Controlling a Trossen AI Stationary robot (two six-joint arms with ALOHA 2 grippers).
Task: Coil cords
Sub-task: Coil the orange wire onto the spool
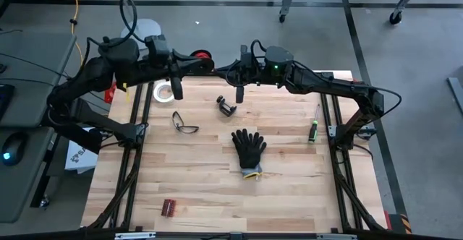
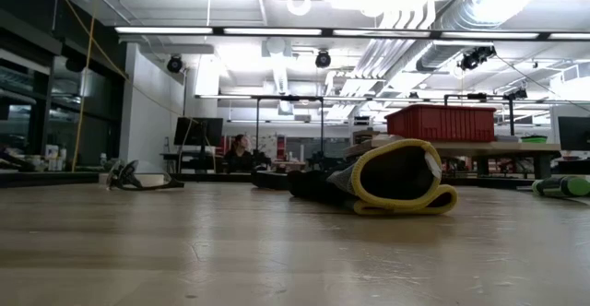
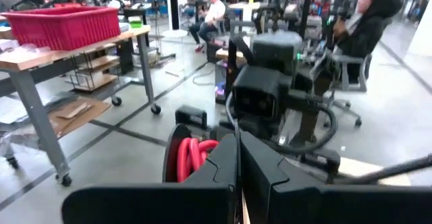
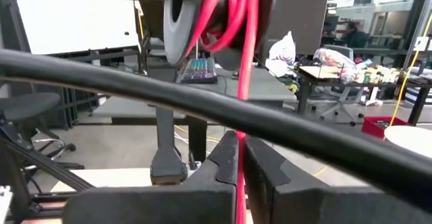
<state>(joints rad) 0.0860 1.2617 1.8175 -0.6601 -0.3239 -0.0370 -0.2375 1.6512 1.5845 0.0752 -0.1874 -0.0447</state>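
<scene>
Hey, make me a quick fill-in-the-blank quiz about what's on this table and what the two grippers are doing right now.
1. The cord wound on the black spool is ____ in colour.
2. The right gripper is shut on the ____.
3. On the table, the safety glasses lie on the ____ arm's side of the black glove.

Missing words: red; cord; left

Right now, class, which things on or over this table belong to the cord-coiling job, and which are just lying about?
Belonging to the job:
red cord
black spool
left pincer
right pincer, shut on the cord

Lying about:
black glove
safety glasses
white tape ring
screwdriver
black clamp
</scene>
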